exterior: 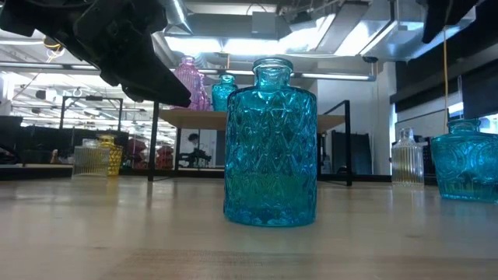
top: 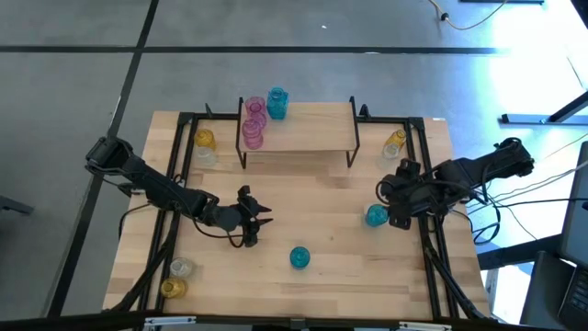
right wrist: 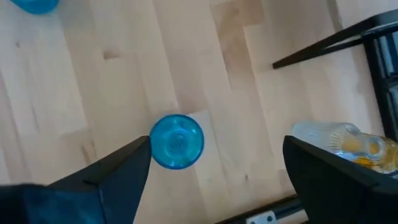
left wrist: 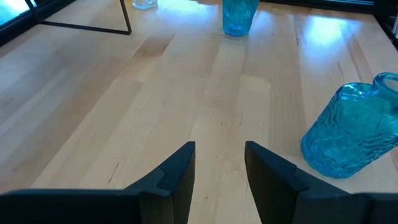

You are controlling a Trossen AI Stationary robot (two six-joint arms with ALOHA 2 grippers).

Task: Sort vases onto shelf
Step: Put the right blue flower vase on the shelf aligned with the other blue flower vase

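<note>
from above, you see the shelf [top: 299, 129] at the table's far edge already carrying two pink vases [top: 254, 124] and one teal vase [top: 277, 102] bunched at its left end, probably grouped by colour so the rest of the board stays free. your left gripper [top: 256, 219] hangs empty over mid-table, jaws partly apart, with a loose teal vase [top: 299, 257] near it. your right gripper [top: 388, 204] sits just beside another teal vase [top: 377, 215], fingers spread wide, likely lining up a grab. amber and clear vases wait in the table's corners.

at table height, the near teal vase [exterior: 270, 145] stands upright, and the shelf [exterior: 249, 117] shows behind it with pink and teal glass on top.

past the left wrist, the two fingers [left wrist: 180, 169] stand narrowly apart over bare wood, holding nothing; the teal vase [left wrist: 352, 128] lies off to one side, not between them.

past the right wrist, you look straight down on the teal vase's mouth [right wrist: 176, 141], close to one wide-spread finger [right wrist: 127, 162] rather than centred, so i judge you need to shift before closing.
</note>
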